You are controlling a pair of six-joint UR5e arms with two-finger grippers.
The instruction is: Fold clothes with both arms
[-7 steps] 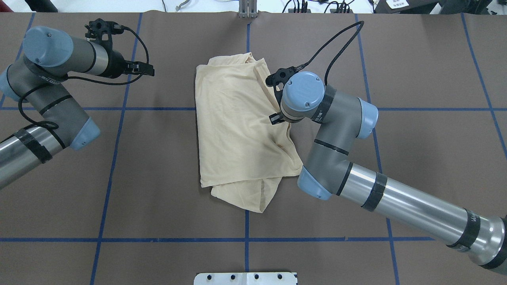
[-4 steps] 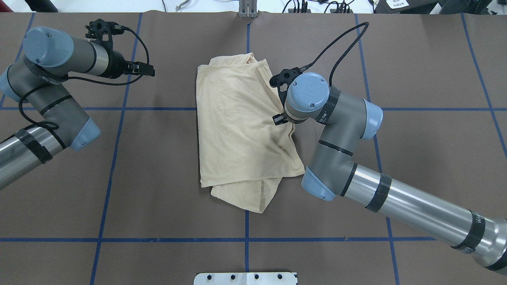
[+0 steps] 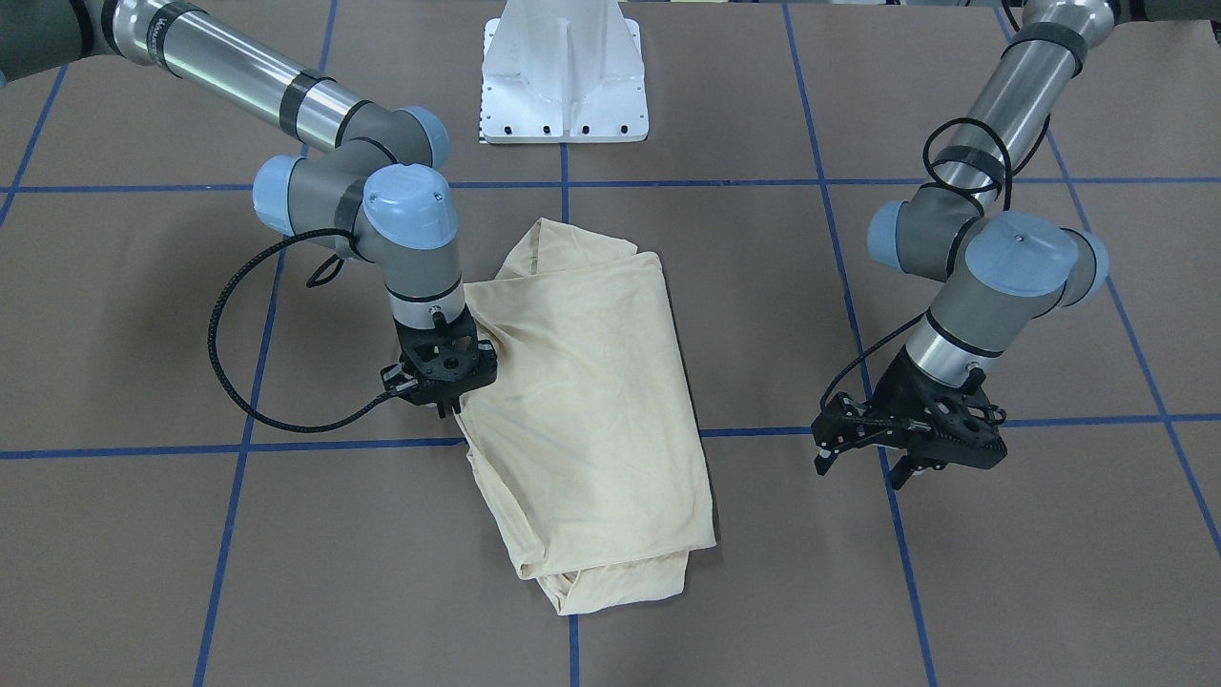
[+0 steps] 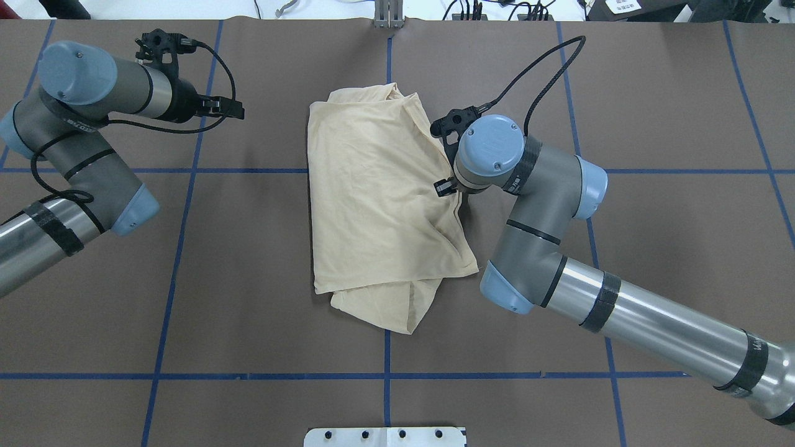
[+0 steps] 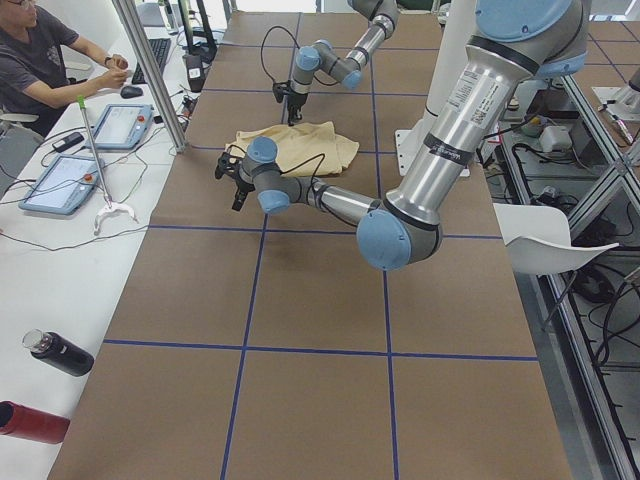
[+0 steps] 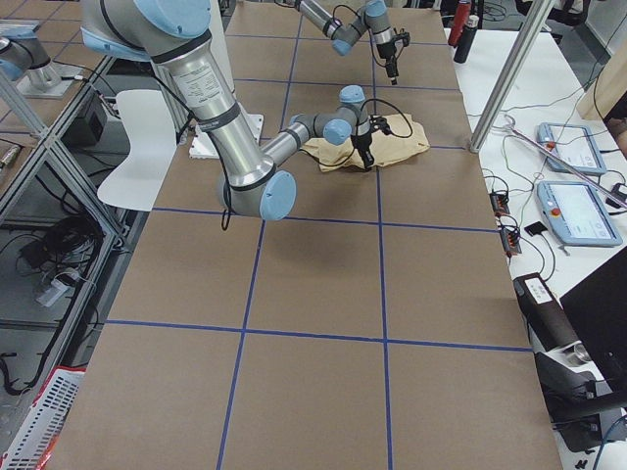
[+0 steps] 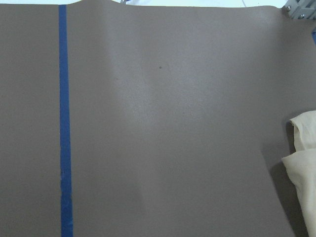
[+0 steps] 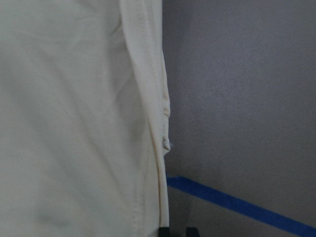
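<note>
The cream-yellow T-shirt lies folded into a rough rectangle in the middle of the table, with a flap sticking out at its near end. Its print and neck tag are hidden. My right gripper sits low at the shirt's right edge, slightly open at the hem; creases run from it into the fabric. The right wrist view shows the hem running down to the close-set fingertips. My left gripper is open and empty, well to the left of the shirt, and also shows in the front view.
Blue tape lines grid the brown table cover. The white pedestal base stands at the robot's edge. In the exterior left view an operator sits at a side table with tablets, and bottles lie there.
My right gripper has moved a little to the right, and the shirt's right edge and lower right corner have shifted with it. The left arm has barely moved.
</note>
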